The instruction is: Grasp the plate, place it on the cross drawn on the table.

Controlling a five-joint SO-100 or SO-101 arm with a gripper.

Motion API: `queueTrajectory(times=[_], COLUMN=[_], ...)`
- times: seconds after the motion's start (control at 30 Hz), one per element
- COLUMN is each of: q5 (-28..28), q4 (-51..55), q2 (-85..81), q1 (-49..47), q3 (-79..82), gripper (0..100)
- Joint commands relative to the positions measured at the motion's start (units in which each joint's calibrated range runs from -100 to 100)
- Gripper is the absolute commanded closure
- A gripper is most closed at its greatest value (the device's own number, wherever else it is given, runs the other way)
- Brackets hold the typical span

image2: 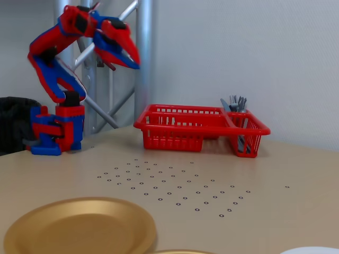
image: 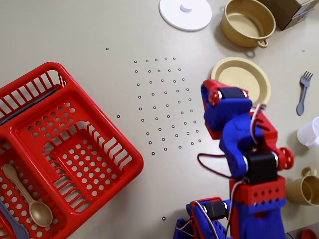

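The tan-gold plate (image: 247, 74) lies flat on the beige table (image: 99, 30) at the right of the dot grid; the fixed view has it at the bottom left (image2: 79, 227). My gripper (image2: 135, 62) is raised high above the table, well clear of the plate, its red and blue fingers together with nothing between them. From overhead the gripper (image: 218, 88) and arm cover the plate's lower left rim. I cannot make out the cross in either view.
A red dish rack (image: 65, 149) with a spoon fills the left. A white lid (image: 185, 14), tan pot (image: 247, 22) and cardboard box (image: 291, 10) sit at the back. A fork (image: 303, 89), white cup (image: 311, 132) and tan mug (image: 304, 189) line the right edge.
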Motion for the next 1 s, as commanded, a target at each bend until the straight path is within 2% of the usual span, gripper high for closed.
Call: queueTrajectory(times=[0.0, 0.57, 0.97], q5=[-1.0, 1.2, 1.6], q4=[2.7, 2.8, -4.8], q2=[-6.4, -39.2, -40.4], q1=[-0.8, 1.3, 1.7], q3=[4.4, 46.4, 59.1], gripper=[100, 100, 100])
